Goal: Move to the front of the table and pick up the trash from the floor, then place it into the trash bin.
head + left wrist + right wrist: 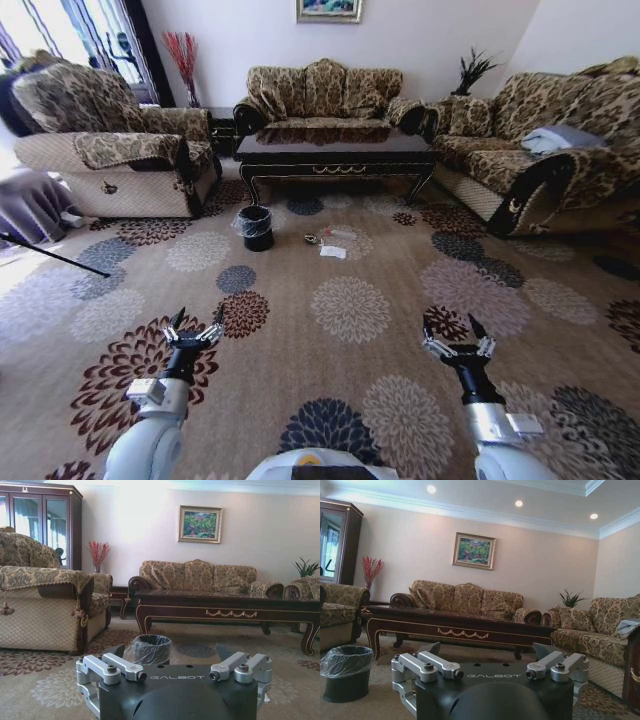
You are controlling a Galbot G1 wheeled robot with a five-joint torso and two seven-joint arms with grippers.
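The dark glossy table [335,152] stands far ahead before the back sofa. On the patterned carpet floor [400,300] in front of it lie the trash bits: a white paper square [333,252], a small dark wrapper ball [311,239] and a thin clear piece [341,234]. The black trash bin [256,227] with its clear liner stands just left of them. My left gripper [197,322] and right gripper [453,330] hover open and empty over the near carpet, well short of the trash. The left wrist view shows the bin [148,649] and table [225,606]; the right wrist view shows the bin [345,672].
A patterned armchair [110,150] flanks the left, a sofa [320,90] sits behind the table, and another sofa [560,140] runs along the right. A thin dark rod [50,255] lies across the floor at far left. Open carpet stretches between me and the trash.
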